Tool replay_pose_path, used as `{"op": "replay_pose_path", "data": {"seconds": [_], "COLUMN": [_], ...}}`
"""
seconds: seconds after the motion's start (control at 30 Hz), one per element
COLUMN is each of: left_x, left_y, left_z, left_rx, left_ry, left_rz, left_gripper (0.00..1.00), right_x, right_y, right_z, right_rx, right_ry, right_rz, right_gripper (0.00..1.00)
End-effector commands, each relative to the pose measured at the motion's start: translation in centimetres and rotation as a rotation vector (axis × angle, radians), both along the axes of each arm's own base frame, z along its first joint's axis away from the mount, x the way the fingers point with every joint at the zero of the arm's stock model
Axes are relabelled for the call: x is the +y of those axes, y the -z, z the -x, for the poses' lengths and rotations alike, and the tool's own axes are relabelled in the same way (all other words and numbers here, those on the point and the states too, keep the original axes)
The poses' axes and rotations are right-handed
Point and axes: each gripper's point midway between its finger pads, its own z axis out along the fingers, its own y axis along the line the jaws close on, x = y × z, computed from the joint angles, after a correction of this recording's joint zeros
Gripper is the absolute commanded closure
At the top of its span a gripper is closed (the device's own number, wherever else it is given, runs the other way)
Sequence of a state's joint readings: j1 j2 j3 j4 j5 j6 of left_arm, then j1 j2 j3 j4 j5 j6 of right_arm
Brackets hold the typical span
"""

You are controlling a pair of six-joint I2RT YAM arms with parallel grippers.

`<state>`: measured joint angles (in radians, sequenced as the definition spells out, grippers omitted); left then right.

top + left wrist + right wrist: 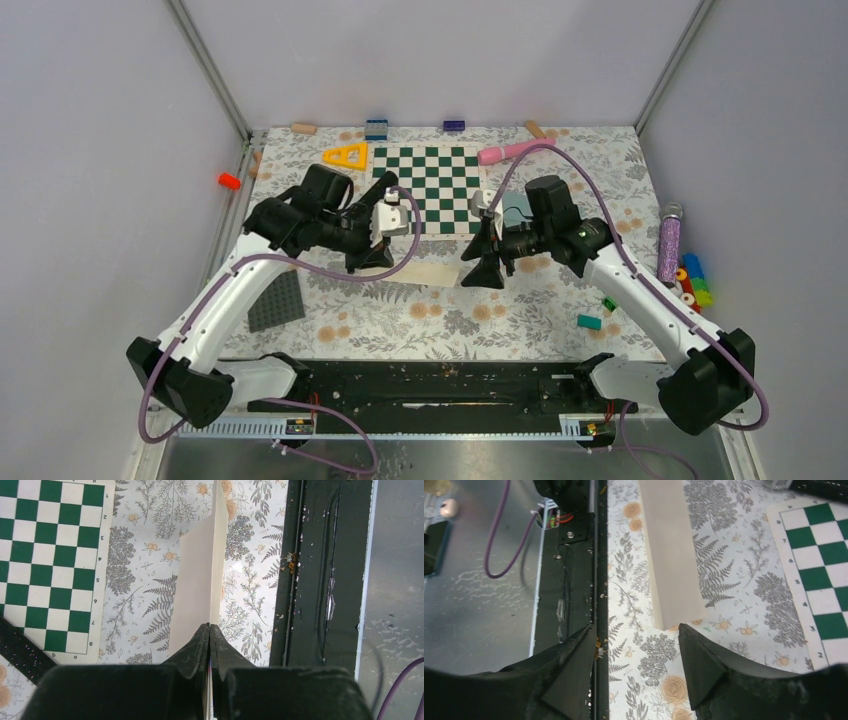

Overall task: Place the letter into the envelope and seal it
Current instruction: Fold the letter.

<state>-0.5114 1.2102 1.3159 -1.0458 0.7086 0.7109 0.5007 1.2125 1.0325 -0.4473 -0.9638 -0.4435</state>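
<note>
At the left of the flowered table (440, 320), a dark grey studded plate (277, 302) is seen lying flat beside the left arm. The left gripper (209, 632) is clamped tight on the letter (197, 580), which is held folded, its cream side shown, above the tablecloth just in front of the chessboard (425, 185). The letter is stretched rightward toward the right gripper (636, 642), whose jaws are spread apart with nothing held. The paper's free end is seen just ahead of the gap, close to one fingertip. The envelope (517, 208) is laid flat by the chessboard's right edge, partly hidden beneath the right arm. A purple glitter tube (668, 243) is found at the far right.
</note>
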Motion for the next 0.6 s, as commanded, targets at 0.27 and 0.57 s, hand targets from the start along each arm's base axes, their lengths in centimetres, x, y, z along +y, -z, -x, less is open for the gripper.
{"op": "replay_pose_path", "data": {"seconds": [0.27, 0.57], "left_x": [-2.6, -3.0], "left_y": [0.2, 0.5], "left_z": [1.1, 1.7], "left_rx": [0.065, 0.065], "left_ry": [0.091, 0.110], "left_rz": [0.066, 0.057], "left_gripper": [1.00, 1.00], "right_x": [1.8, 2.3], "right_y": [0.6, 1.4], "right_z": [1.7, 2.1], "right_rx": [0.121, 0.128], "right_ry": [-0.090, -0.106], "right_rz": [-0.053, -0.031], "right_gripper": [0.24, 0.45]}}
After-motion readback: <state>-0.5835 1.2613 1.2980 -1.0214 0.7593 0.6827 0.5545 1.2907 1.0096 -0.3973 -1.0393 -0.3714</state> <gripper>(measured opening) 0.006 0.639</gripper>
